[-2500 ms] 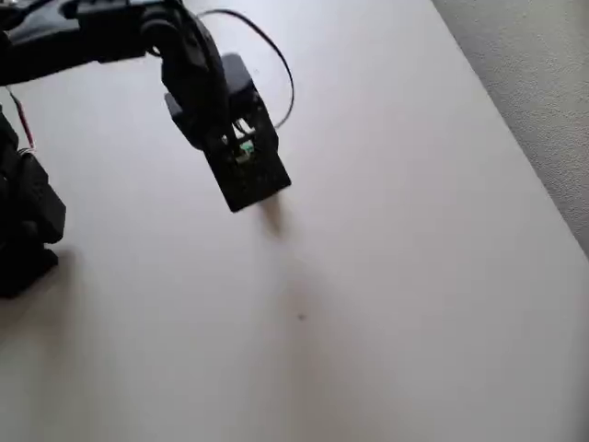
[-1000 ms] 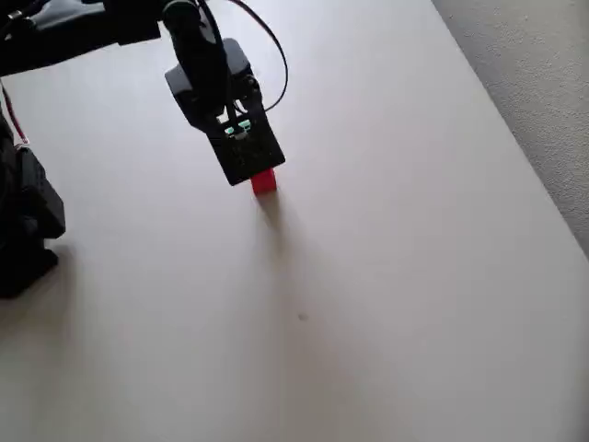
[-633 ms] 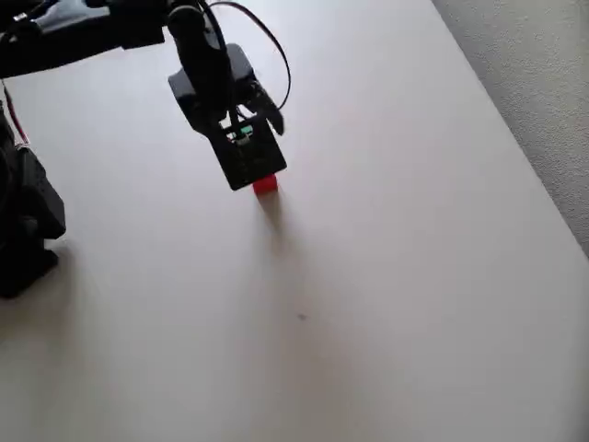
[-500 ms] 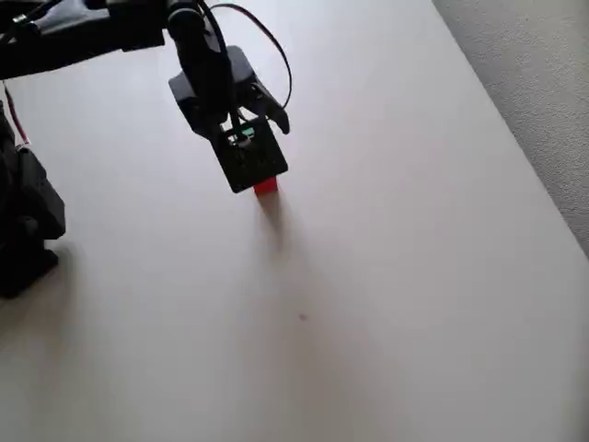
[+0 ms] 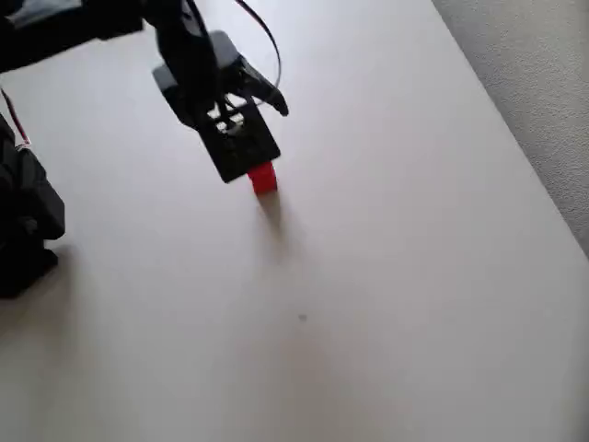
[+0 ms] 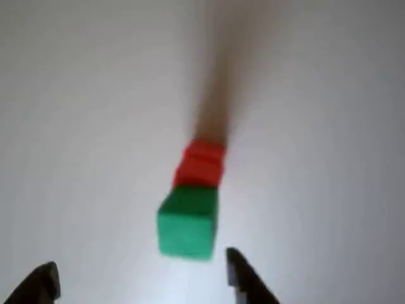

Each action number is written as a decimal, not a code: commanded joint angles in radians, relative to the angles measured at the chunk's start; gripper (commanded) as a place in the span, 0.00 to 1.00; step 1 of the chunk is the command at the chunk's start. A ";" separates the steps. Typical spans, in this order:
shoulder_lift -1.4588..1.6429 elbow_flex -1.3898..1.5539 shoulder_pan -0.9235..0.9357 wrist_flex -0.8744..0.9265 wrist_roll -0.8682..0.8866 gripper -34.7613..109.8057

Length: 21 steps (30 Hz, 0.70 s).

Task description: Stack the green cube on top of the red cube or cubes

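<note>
With the hand (image 6: 142,278) spread wide and gripping nothing, the green cube (image 6: 186,221) sits atop the red cubes (image 6: 201,163) on the table (image 5: 414,276), clear of both fingers. Placing looks done; next comes a straight lift away without nudging the stack.

My arm (image 5: 189,64) all matte black, blocky housings, a thin dark cable (image 5: 262,37) looping off my wrist, red wire (image 5: 18,120) near my base, my jaws (image 6: 142,282) two dark pointed tips
</note>
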 commanded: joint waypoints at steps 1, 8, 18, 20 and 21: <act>0.212 -0.063 -0.008 0.057 -0.008 0.46; 0.517 -0.029 -0.037 0.150 -0.008 0.41; 1.023 0.259 -0.058 0.167 -0.011 0.23; 1.137 0.394 -0.034 0.124 -0.026 0.23; 1.189 0.463 -0.020 0.098 -0.032 0.23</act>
